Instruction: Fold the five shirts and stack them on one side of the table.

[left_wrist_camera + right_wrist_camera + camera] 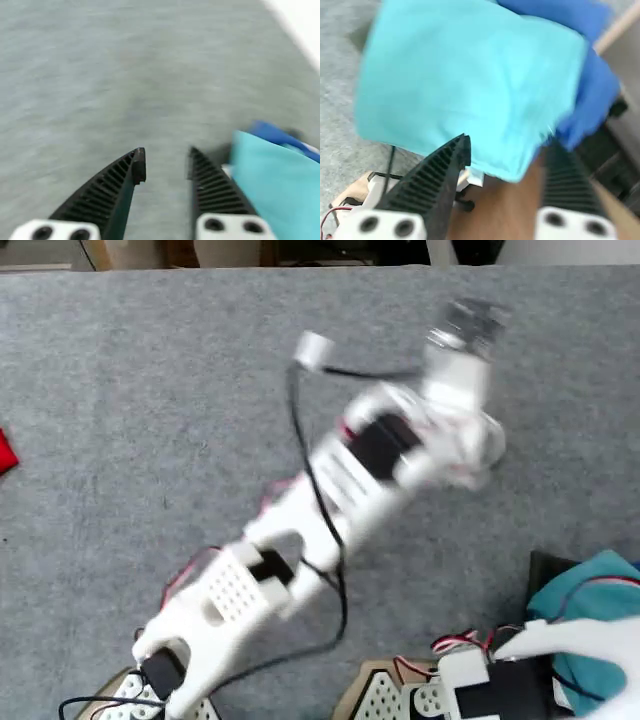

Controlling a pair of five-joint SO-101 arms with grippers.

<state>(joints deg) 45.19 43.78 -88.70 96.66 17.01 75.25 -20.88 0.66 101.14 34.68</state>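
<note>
Grey carpeted table (120, 390), one. Left arm (340, 480), one, stretched across mid-table. Its left gripper (165, 165) was parted and held nothing, above bare carpet. Stack at the table's near right corner: turquoise shirt (590, 590), one, on top; blue shirt (585, 75), one, under it; dark fabric (545, 568), one edge at the bottom, kind uncertain. Right gripper (507, 150), one, wide apart just above the turquoise shirt, grasping nothing. Red cloth (4, 452), one scrap at the far left edge, likely a shirt awaiting folding. Judged partly done: two shirts certainly stacked, five not accounted for.
</note>
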